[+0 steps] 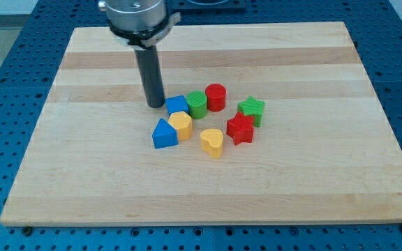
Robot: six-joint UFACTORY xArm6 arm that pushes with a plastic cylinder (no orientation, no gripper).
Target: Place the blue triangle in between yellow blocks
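The blue triangle (164, 134) lies near the board's middle, touching the left side of a yellow hexagon block (181, 125). A yellow heart block (213, 142) lies to the right of them, a small gap away. My tip (154, 104) is above and slightly left of the blue triangle, just left of a blue cube (176, 105), close to it or touching. The rod rises to the arm at the view's top.
A green round block (197, 103) and a red cylinder (216, 97) sit right of the blue cube. A green star (251, 109) and a red star (241, 129) lie further right. The wooden board (82, 174) lies on a blue perforated table.
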